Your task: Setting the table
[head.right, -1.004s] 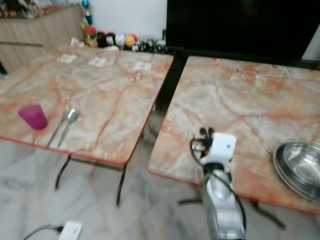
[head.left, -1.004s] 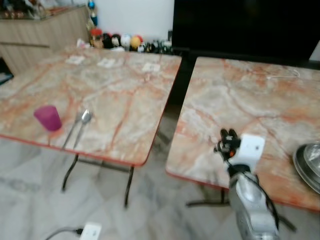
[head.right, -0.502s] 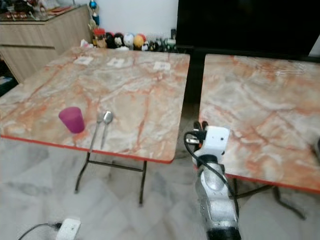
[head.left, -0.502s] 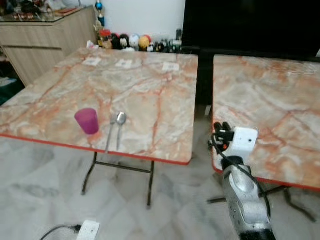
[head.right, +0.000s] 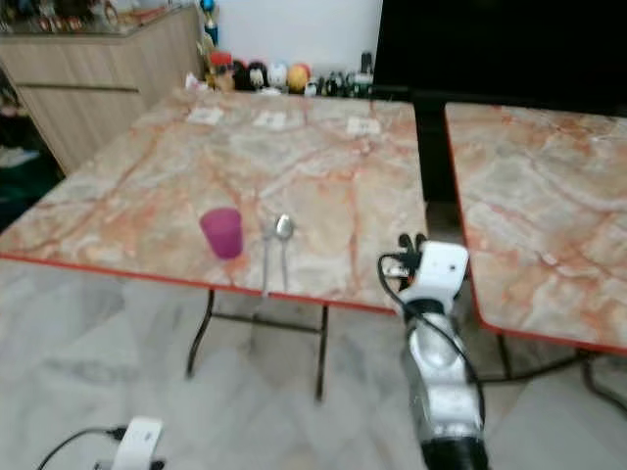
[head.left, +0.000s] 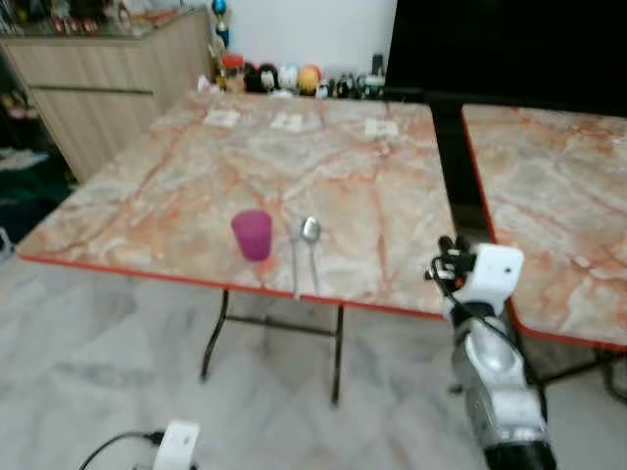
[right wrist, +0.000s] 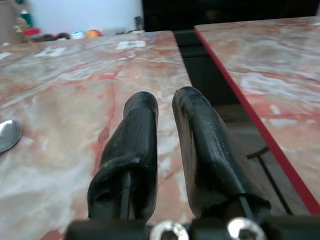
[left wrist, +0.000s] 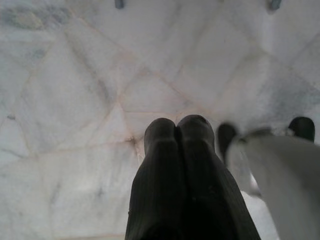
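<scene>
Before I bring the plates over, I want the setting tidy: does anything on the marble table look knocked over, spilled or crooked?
Nothing stands out. The purple plastic cup stands upright near the front edge of the orange-veined marble table, with the metal spoon and a second piece of cutlery lying neatly side by side beside it. No spill shows.

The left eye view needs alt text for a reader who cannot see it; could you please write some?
A marble-patterned table holds a purple cup beside a spoon. The robot's right gripper hovers at its near right corner.
</scene>
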`<state>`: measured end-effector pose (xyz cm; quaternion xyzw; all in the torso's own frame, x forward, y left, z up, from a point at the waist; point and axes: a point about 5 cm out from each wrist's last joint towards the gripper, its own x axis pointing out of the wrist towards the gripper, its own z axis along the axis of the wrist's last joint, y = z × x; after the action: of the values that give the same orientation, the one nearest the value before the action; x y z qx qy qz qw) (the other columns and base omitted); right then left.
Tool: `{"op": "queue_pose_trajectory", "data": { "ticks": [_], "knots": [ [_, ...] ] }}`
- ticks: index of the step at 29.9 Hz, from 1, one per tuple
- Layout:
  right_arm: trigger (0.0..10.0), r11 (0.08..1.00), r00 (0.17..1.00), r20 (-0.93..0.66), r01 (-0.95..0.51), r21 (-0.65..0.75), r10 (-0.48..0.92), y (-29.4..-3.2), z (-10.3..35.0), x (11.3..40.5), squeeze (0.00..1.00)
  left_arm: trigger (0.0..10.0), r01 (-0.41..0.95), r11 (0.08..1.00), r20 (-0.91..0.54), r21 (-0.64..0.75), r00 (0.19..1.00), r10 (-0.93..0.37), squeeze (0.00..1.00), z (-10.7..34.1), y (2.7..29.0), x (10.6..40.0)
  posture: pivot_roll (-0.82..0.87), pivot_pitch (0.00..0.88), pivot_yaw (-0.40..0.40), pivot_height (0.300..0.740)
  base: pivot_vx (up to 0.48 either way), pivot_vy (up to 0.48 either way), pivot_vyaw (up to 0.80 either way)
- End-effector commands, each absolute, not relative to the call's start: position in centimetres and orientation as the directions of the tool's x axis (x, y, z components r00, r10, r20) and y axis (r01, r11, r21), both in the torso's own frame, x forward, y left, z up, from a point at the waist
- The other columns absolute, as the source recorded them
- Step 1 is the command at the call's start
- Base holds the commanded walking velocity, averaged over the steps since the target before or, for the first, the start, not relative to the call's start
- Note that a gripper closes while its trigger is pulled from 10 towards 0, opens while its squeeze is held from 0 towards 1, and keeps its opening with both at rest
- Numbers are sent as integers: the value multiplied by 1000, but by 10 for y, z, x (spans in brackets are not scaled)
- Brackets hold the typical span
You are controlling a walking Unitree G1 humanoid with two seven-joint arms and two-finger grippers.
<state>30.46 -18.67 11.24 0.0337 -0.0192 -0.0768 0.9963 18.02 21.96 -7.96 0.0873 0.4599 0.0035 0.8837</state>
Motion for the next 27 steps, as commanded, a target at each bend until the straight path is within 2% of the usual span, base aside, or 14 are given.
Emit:
{"op": "queue_pose_trajectory", "data": {
  "ticks": [1,7,14,21,27],
  "knots": [
    [10000,987,987,66,140,74,-145,-184,122,309,0,10000,53,985,-804,164,586,102,0,-76,225,184,38,0,-12,740,0,480,0],
    [10000,982,979,90,180,60,-185,-198,128,313,0,10000,54,983,-807,177,580,113,0,-76,228,183,63,0,-9,740,0,455,0],
    [10000,981,978,96,181,68,-187,-198,131,316,0,10000,64,984,-812,167,575,101,0,-77,229,181,67,0,-9,740,0,0,0],
    [10000,990,990,66,116,76,-121,-180,122,314,0,10000,35,987,-811,158,575,109,0,-80,229,175,100,0,-32,740,0,0,0],
    [10000,989,989,74,118,86,-125,-181,126,316,0,10000,45,988,-819,150,566,98,0,-82,228,171,82,0,-34,740,85,0,0]
  ]
}}
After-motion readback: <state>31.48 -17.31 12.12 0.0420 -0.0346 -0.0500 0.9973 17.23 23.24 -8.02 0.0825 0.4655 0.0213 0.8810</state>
